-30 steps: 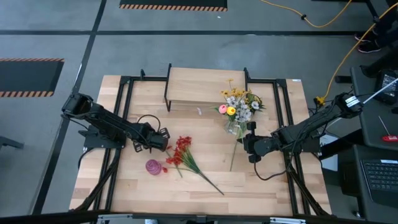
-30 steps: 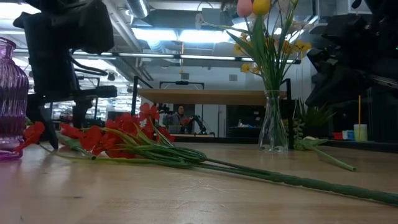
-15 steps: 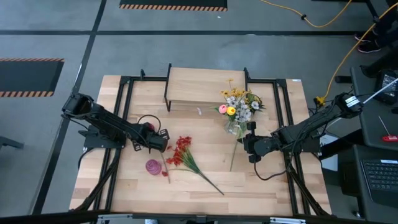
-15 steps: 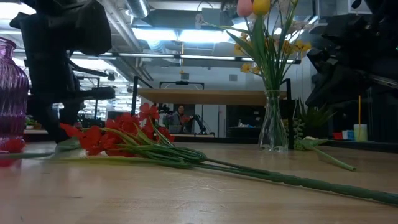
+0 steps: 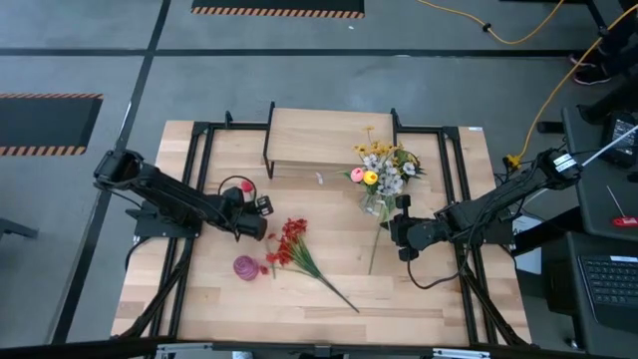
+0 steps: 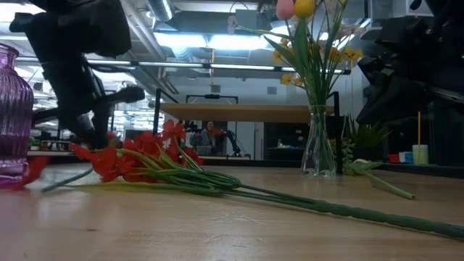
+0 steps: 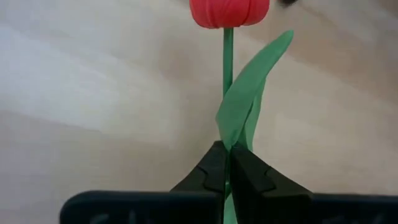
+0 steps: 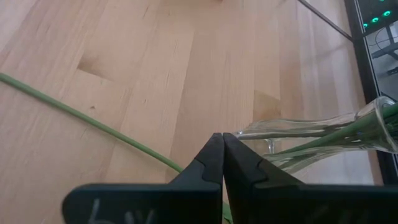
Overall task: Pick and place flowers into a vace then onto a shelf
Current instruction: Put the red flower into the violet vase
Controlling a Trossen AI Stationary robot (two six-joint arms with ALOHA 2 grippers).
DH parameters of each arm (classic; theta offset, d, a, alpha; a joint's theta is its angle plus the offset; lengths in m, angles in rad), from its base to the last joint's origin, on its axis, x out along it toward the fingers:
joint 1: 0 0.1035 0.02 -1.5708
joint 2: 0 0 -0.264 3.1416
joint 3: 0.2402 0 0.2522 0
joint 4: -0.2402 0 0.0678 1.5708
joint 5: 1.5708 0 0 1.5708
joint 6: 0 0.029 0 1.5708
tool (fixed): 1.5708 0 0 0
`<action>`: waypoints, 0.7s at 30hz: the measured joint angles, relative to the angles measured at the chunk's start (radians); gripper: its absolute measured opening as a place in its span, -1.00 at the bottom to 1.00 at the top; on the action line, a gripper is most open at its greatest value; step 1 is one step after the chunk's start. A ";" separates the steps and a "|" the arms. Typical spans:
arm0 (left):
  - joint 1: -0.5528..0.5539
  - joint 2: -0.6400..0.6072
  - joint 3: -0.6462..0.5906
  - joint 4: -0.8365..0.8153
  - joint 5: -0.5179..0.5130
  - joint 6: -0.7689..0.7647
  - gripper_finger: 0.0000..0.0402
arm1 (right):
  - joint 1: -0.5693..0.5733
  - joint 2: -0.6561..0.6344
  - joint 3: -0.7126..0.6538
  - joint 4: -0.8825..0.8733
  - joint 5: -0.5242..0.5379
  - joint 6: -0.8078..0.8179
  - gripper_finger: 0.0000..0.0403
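Note:
My left gripper [image 5: 261, 231] is shut on a red tulip [image 7: 229, 11] just beyond the purple vase [image 5: 245, 267], which stands on the table. The tulip's head [image 5: 265, 269] sits low beyond the gripper. A red berry spray [image 5: 289, 241] lies flat on the table to the right of them. A clear glass vase [image 5: 377, 204] holding pink, yellow and white flowers [image 5: 384, 170] stands in front of the shelf [image 5: 329, 140]. My right gripper [image 5: 393, 233] hangs shut beside the glass vase, above a loose green stem [image 8: 93, 121] lying on the table. My left gripper pinches the tulip's green stalk and the base of its leaf [image 7: 231, 142] between its two fingers, well below the head. The fingers slant down from the table's left and lie across the stalk. The stalk [image 6: 69, 180] slants up from the table to the fingers.
Black metal rails [image 5: 194, 189] run along both sides of the wooden tabletop. The berry spray's long stalks [image 6: 326, 209] stretch toward the near right. Bare wood [image 5: 439, 299] lies at the near right of the table.
My left gripper has shut on the tulip's stalk and turned at the wrist. The held part of the stalk has come up off the table into a slant, while the head stays low beyond the gripper.

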 joint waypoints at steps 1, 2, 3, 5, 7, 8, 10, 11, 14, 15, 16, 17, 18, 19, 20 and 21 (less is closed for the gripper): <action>0.001 -0.012 0.000 -0.009 -0.014 0.006 -0.98 | 0.000 0.000 0.000 0.000 0.000 0.000 -0.96; 0.000 -0.027 0.000 -0.017 -0.025 0.016 -0.98 | 0.000 0.000 0.000 0.000 0.000 0.000 -0.96; 0.000 -0.043 0.000 -0.026 -0.039 0.023 -0.98 | 0.000 0.000 0.000 0.000 0.000 0.000 -0.96; 0.000 -0.077 0.001 -0.052 -0.082 0.025 -0.98 | 0.000 0.000 0.000 0.000 0.000 0.000 -0.96; 0.000 -0.113 0.001 -0.085 -0.132 0.026 -0.98 | 0.000 0.000 0.000 0.000 0.000 0.000 -0.96; 0.000 -0.132 0.002 -0.107 -0.155 0.026 -0.98 | 0.000 0.000 0.000 0.000 0.000 0.000 -0.96; 0.000 -0.172 0.002 -0.151 -0.192 0.034 -0.98 | 0.000 0.000 0.000 0.000 0.000 0.000 -0.96; 0.000 -0.191 0.002 -0.172 -0.211 0.051 -0.98 | 0.000 0.000 0.000 0.000 0.000 0.000 -0.96; 0.000 -0.248 0.002 -0.224 -0.271 0.102 -0.98 | 0.000 0.000 0.000 0.000 0.000 0.000 -0.96; 0.000 -0.263 0.002 -0.232 -0.296 0.122 -0.98 | 0.000 0.000 0.000 0.001 0.000 -0.001 -0.96; 0.000 -0.280 0.002 -0.235 -0.325 0.147 -0.98 | 0.000 0.000 0.000 0.004 0.000 -0.003 -0.96; 0.000 -0.296 0.002 -0.235 -0.354 0.176 -0.98 | 0.000 0.000 0.000 0.009 0.000 -0.003 -0.96; 0.000 -0.310 0.003 -0.234 -0.379 0.209 -0.98 | 0.000 0.000 0.000 0.014 0.000 -0.003 -0.96; 0.000 -0.324 0.003 -0.234 -0.399 0.249 -0.98 | 0.000 0.000 0.000 0.018 0.000 -0.003 -0.96; 0.000 -0.337 0.003 -0.234 -0.416 0.291 -0.98 | 0.000 0.000 0.000 0.024 0.000 -0.003 -0.96; 0.000 -0.350 0.005 -0.235 -0.431 0.330 -0.98 | 0.000 0.000 0.000 0.034 0.000 -0.003 -0.96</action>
